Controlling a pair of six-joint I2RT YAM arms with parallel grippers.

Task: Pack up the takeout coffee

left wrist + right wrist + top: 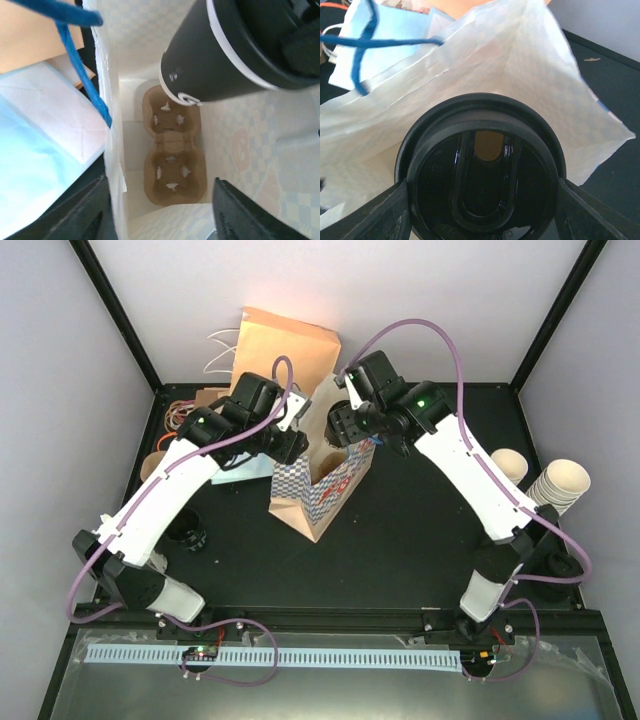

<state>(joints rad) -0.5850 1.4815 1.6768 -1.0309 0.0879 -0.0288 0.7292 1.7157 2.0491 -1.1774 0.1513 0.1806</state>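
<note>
Two-slot carrier (173, 146) in bag (300, 492) under cup (220, 55)

We take this for a robotics lab cell: a left arm (165, 490) and a right arm (480, 485) bolted at the near edge of a black tabletop (400, 530), boxed in by blank pale walls (340, 280) and black frame posts (118, 312), with café props: a brown paper bag (290, 340), a checked bag (300, 500), cup stacks (562, 485), a takeout coffee (220, 55).

The takeout coffee (225, 50) is a dark, tapered cup with a white band under its black lid (482, 185). The right gripper (482, 217) clasps it lid-up at the open mouth of the checked paper bag (535, 65), above the cardboard carrier (172, 155) on the bag's floor.
</note>
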